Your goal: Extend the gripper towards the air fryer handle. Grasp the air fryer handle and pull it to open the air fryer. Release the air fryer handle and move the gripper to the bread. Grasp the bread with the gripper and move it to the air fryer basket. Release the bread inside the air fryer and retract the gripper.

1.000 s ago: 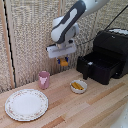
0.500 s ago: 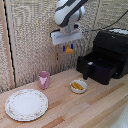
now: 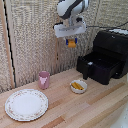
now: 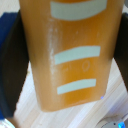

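Gripper: the gripper [image 3: 71,41] hangs high over the wooden table [image 3: 95,107], well above the small white bowl [image 3: 78,86]; its fingers are clenched on the bread [image 3: 72,43]

Bread: an orange-brown piece held between the blue-tipped fingers; in the wrist view the bread [image 4: 71,52] fills most of the picture, with pale stripes across it that look like painted score marks, though I cannot be sure

Air fryer: the air fryer [image 3: 112,52] stands beyond the bowl, toward the exterior view's right; its air fryer basket [image 3: 96,68] is pulled out, the air fryer handle [image 3: 86,72] jutting toward the bowl

Bowl: holds yellow-orange pieces

Pink cup: the pink cup [image 3: 44,80] stands on the bowl's other side, away from the fryer

Plate: the patterned plate [image 3: 26,104] lies in front of the cup and to its left, farther from the bowl
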